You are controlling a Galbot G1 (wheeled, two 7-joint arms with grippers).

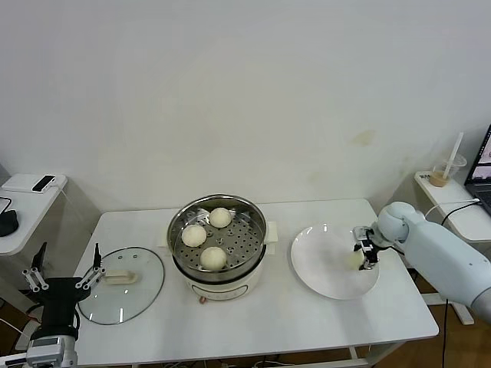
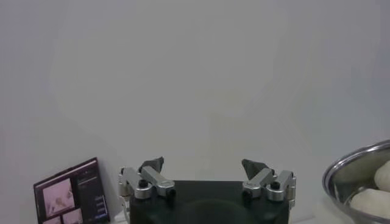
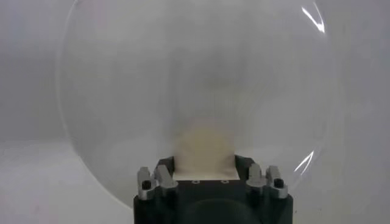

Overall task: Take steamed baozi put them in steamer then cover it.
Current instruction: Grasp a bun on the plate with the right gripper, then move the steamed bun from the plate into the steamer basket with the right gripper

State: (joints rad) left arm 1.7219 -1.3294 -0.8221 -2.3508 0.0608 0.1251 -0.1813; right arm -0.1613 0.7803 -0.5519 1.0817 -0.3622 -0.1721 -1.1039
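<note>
Three cream-white baozi (image 1: 205, 236) lie on the perforated tray of the steel steamer (image 1: 256, 224) at the table's middle. The steamer's rim also shows in the left wrist view (image 2: 350, 165). The fourth baozi (image 1: 354, 260) sits on the white plate (image 1: 322, 276) at the right. My right gripper (image 1: 362, 257) is down on the plate, its fingers (image 3: 163, 169) closing around this baozi (image 3: 204, 149). The glass cover (image 1: 146, 287) with its cream handle lies flat on the table at the left. My left gripper (image 1: 63, 270) is open and empty beside the cover, off the table's left edge.
A side table with a phone (image 1: 42, 183) stands at the far left. A drink cup with a straw (image 1: 446, 170) and a laptop (image 1: 482, 162) sit on a shelf at the far right. A screen (image 2: 72, 193) shows in the left wrist view.
</note>
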